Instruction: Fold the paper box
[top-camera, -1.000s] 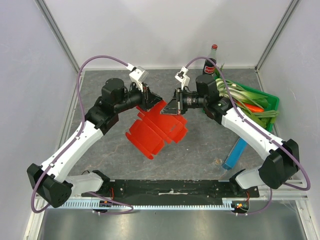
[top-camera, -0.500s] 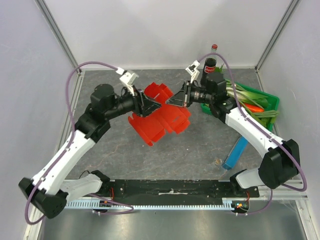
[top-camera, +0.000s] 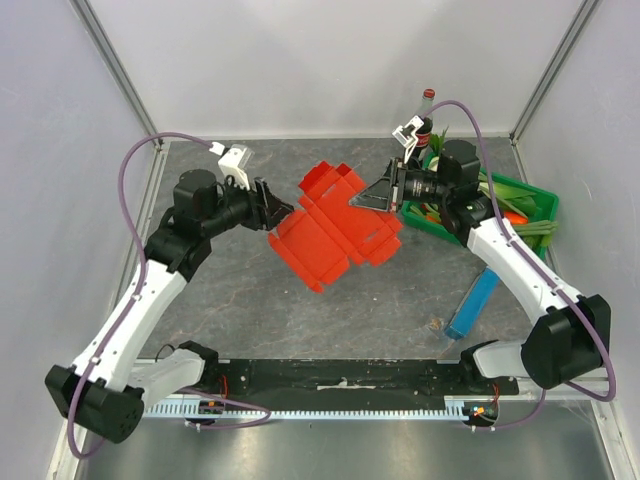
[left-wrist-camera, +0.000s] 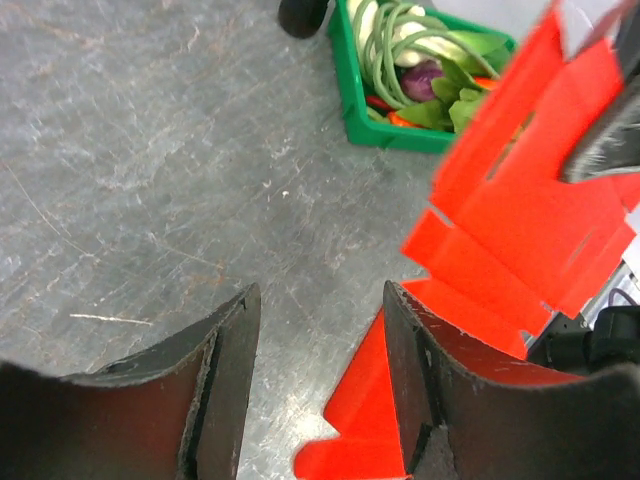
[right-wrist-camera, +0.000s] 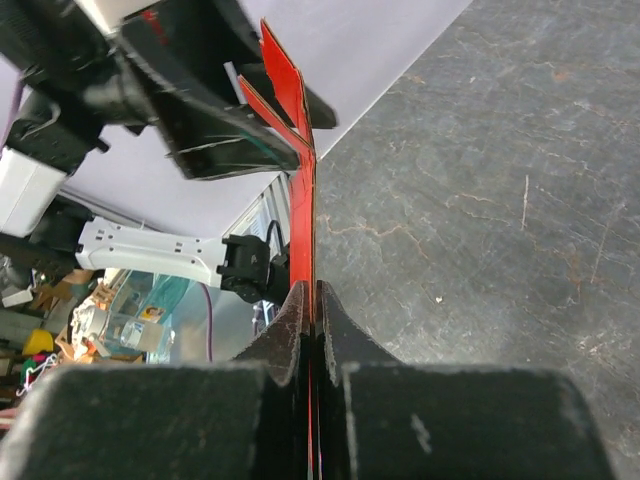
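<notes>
The paper box (top-camera: 335, 228) is a flat bright red die-cut sheet, held off the table and tilted between the two arms. My right gripper (top-camera: 368, 201) is shut on its right side; in the right wrist view the sheet (right-wrist-camera: 303, 200) runs edge-on between the pressed fingertips (right-wrist-camera: 308, 292). My left gripper (top-camera: 278, 213) stands open just left of the sheet's edge. In the left wrist view grey table shows between its jaws (left-wrist-camera: 320, 290), and the red sheet (left-wrist-camera: 520, 220) lies beyond the right finger (left-wrist-camera: 425, 370).
A green crate (top-camera: 537, 203) of vegetables stands at the back right, behind the right arm, with a dark bottle (top-camera: 425, 118) beside it. A narrow blue oblong box (top-camera: 472, 300) lies on the grey table at the right.
The left gripper has opened, let go of the sheet and drawn back to the left. The right gripper has carried the sheet to the right and toward the back.
</notes>
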